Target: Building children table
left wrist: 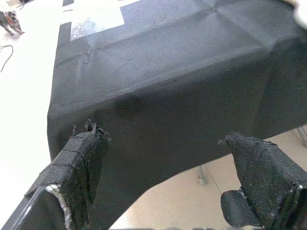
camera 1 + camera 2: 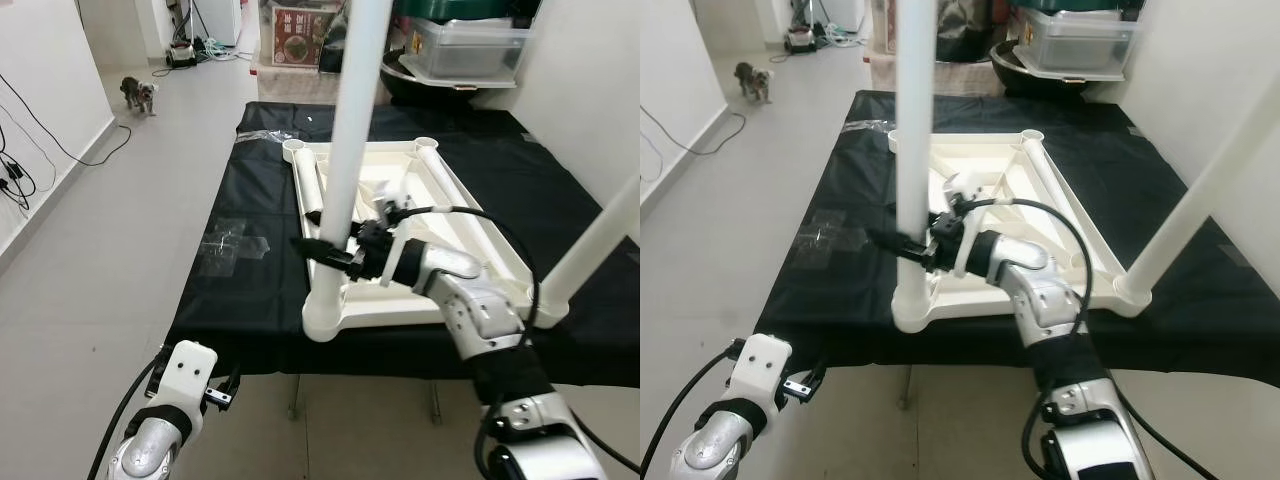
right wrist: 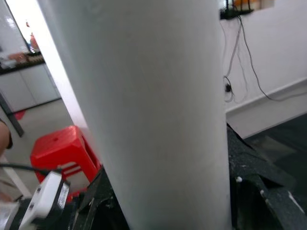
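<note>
1. Upturned white tabletop (image 2: 470, 235) on the black-draped work table (image 2: 220, 300); near-corner leg (image 2: 345, 170) standing upright in its socket (image 2: 322, 318), long axis vertical.
2. Right gripper (image 2: 328, 255) clamped around that leg just above the socket (far nearer than the other arm).
3. Left gripper (image 1: 163, 187) spread wide, holding nothing, low beside the table edge.
4. Clear lidded bin (image 2: 470, 48) well behind; contents unreadable.

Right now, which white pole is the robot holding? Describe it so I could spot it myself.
On the black-covered table lies an upside-down white tabletop. The held leg stands upright in its near-left corner, with the right gripper clamped low on it; the other standing leg rises from the near-right corner, untouched.
</note>
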You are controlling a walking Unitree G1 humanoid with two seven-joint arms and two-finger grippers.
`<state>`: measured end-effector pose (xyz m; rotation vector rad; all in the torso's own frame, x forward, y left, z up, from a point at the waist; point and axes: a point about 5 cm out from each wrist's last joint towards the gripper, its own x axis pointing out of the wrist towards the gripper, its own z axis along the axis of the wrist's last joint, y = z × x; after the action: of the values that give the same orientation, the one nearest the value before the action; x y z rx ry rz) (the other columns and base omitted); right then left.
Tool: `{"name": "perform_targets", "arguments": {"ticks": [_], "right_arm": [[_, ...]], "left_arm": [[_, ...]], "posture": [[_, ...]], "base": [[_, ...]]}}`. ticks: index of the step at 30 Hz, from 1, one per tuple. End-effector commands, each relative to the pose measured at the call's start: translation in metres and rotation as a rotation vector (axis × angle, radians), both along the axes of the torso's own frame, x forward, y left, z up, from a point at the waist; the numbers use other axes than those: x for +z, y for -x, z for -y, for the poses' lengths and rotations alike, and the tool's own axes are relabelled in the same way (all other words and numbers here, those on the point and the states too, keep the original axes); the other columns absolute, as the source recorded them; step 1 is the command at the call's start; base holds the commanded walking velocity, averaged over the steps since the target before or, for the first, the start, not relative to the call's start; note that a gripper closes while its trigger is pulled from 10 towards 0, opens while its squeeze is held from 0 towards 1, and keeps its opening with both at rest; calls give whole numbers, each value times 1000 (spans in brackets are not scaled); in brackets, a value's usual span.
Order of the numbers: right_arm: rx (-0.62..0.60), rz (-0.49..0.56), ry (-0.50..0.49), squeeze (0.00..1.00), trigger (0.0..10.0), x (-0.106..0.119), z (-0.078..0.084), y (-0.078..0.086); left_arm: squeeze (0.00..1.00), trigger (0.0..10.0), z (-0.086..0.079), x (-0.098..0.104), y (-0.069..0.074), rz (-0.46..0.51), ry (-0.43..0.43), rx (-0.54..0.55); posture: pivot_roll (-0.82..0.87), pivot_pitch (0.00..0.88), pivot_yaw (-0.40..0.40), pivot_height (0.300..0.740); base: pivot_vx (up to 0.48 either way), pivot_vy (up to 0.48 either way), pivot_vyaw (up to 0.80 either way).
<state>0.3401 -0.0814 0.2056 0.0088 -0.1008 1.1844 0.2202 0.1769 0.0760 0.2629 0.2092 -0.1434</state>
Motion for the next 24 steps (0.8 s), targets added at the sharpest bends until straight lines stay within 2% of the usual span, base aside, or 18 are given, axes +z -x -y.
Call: {"name": "perform_targets", "arguments": {"ticks": [1,2,3,4,6,8,10,11,13,15,16,17,18,19,20,21,23,24], "right_arm": [[-141,-66,44,0,0,-19,-3,-12],[-229,-68,42,0,0,-20,-1,-19],[-497,-116,17,0,0,-23,12,-33],[-497,-116,17,0,0,-23,12,-33],[-956,-237,2,0,0,-36,45,-46],[-956,-237,2,0,0,-36,45,-46],[-1287,-287,24,0,0,-58,74,-31],[-1287,-287,24,0,0,-58,74,-31],[-1389,-290,42,0,0,-69,78,-14],[-1389,-290,42,0,0,-69,78,-14],[-1361,-295,38,0,0,-70,69,-8],[-1280,-296,40,0,10000,-68,55,-5],[-1280,-296,40,0,10000,-68,55,-5],[-1177,-262,14,451,10000,-60,41,-6],[-1108,-242,-50,1000,10000,-51,33,-8],[-1055,-226,-106,1000,10000,-42,28,-11],[-1055,-226,-106,1000,10000,-42,28,-11],[-972,-165,-140,1000,10000,-27,22,-18]], "left_arm": [[0,10000,1,-4,2,-17,-7,-11],[0,10000,1,-4,2,-18,-8,-11],[0,10000,1,-4,3,-18,-8,-11],[0,10000,1,-4,3,-18,-8,-11],[0,10000,1,-5,3,-19,-10,-12],[0,10000,1,-5,3,-19,-10,-12],[0,10000,3,-5,2,-21,-5,-18],[0,10000,3,-5,2,-21,-5,-18],[0,10000,5,-5,2,-21,-1,-23],[0,10000,5,-5,2,-21,-1,-23],[0,10000,5,-5,2,-21,0,-25],[0,10000,6,-5,2,-22,0,-28],[0,10000,6,-5,2,-22,0,-28],[0,10000,6,-6,1,-23,0,-30],[0,10000,5,-6,1,-23,0,-31],[0,10000,5,-6,0,-23,-1,-31],[0,10000,5,-6,0,-23,-1,-31],[0,10000,4,-5,0,-21,0,-28]], "posture": [[147,0,-76,740],[147,0,-76,740],[141,0,-74,740],[141,0,-74,740],[138,0,-72,740],[138,0,-72,740],[126,0,-65,740],[126,0,-65,740],[120,0,-60,740],[120,0,-60,740],[112,0,-55,740],[112,0,-55,740],[112,0,-55,740],[110,0,-54,740],[112,0,-56,740],[112,0,-56,740],[112,0,-56,740],[116,0,-60,740]], "base": [[0,0,0],[0,0,0],[0,0,0],[0,0,0],[0,0,0],[0,0,0],[0,0,0],[0,0,0],[0,0,0],[0,0,0],[0,0,0],[0,0,0],[0,0,0],[0,0,0],[0,0,0],[0,0,0],[0,0,0],[0,0,0]]}}
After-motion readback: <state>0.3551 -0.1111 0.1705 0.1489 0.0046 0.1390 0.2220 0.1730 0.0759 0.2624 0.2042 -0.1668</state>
